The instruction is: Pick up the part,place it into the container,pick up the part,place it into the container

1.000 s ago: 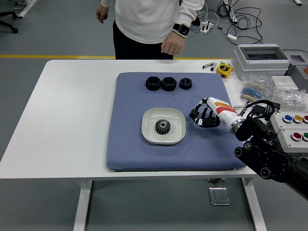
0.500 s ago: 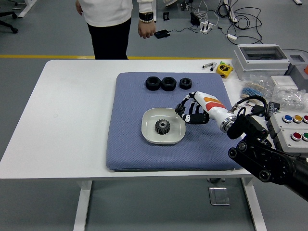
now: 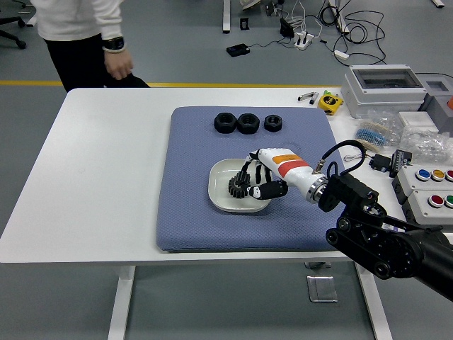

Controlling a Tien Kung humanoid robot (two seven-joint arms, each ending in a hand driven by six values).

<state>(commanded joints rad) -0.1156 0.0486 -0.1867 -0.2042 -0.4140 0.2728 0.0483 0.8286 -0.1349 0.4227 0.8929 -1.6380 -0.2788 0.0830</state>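
Moved left since 0.5 s ago: right hand (image 3: pixel 256 182) over white dish (image 3: pixel 221 175), fingers curled around gear (image 3: pixel 237 186).

Blue pad (image 3: pixel 191 212) textured cloth, dish (image 3: pixel 218 173) glossy, gear (image 3: pixel 236 187) matt metal.

Gear (image 3: pixel 238 188) half hidden behind right hand (image 3: pixel 259 181), grip unclear — person (image 3: pixel 81 32) cropped at top

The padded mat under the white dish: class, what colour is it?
Blue-grey, on the padded mat, clearest in the head view.
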